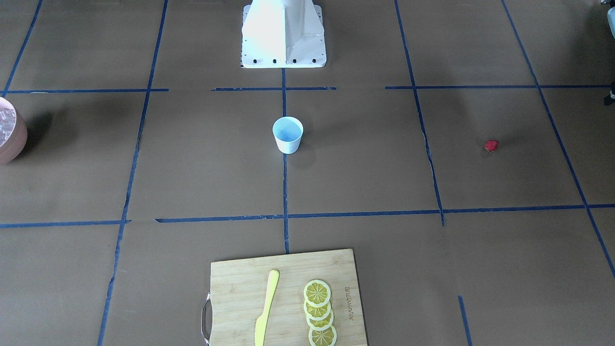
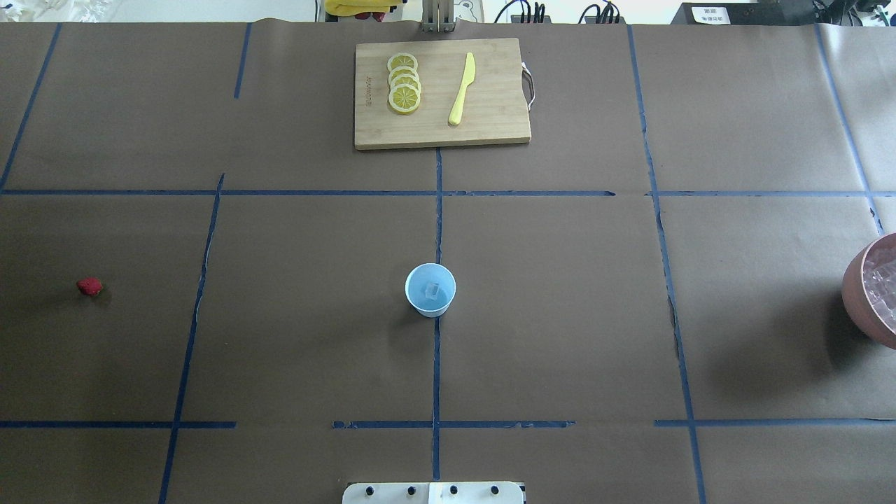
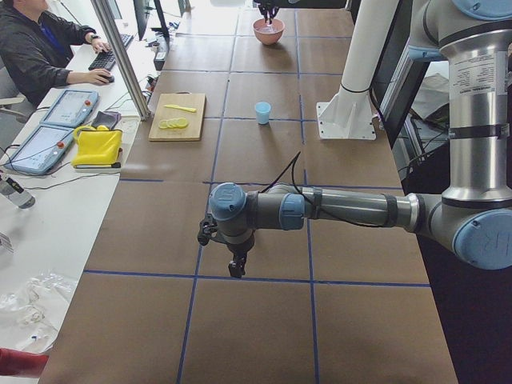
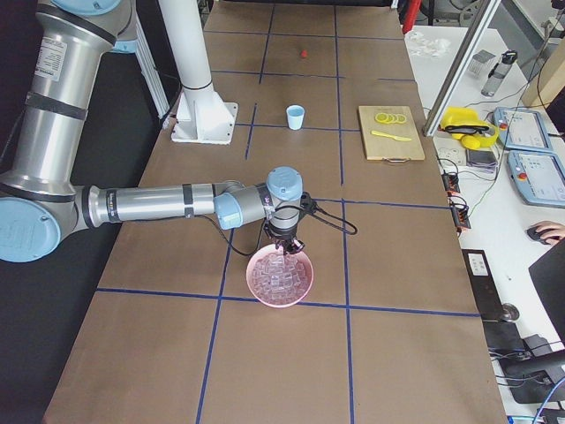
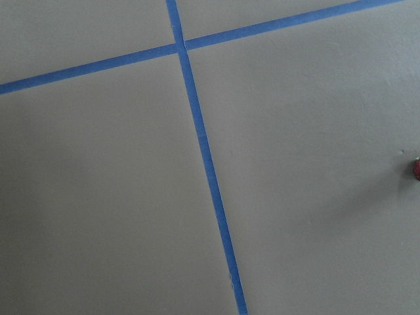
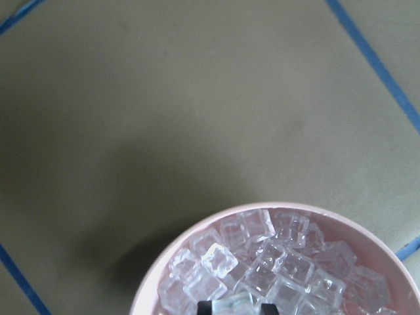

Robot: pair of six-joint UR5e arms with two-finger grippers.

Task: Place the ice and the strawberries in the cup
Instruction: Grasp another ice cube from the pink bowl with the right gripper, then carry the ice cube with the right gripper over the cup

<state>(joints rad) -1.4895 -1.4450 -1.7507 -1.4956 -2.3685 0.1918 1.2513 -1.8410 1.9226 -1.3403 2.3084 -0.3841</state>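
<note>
- One cube of ice (image 2: 434,288) lay in the cup (image 1: 288,143), which stood at the middle of the counter, well away from every edge. By that showing the ice step was begun, perhaps not finished.
- More ice filled the pinkish bowl (image 2: 850,294) toward the counter's right-end edge. The right tool (image 6: 236,307) was lifting just above it, narrowed around a single cube that filled the gap between its tips. It looked like a grip on that cube, ready to be carried to the cup.
- No strawberry was in the cup. The one berry (image 2: 89,285) sat alone on bare counter near the left-end edge, so that half of the task was wholly left to do.
- The left tool (image 3: 237,270) hung over the counter at that end. It showed only in the side view, and it was wide open. Its wrist camera caught the berry just at the picture's edge.
- Room to move looked generous, with bare counter between bowl and cup and between berry and cup.
- The cutting board (image 2: 490,126), carrying lemon slices (image 2: 404,84) and a yellow knife (image 2: 462,89), sat against the far edge, clear of both likely paths.
</note>
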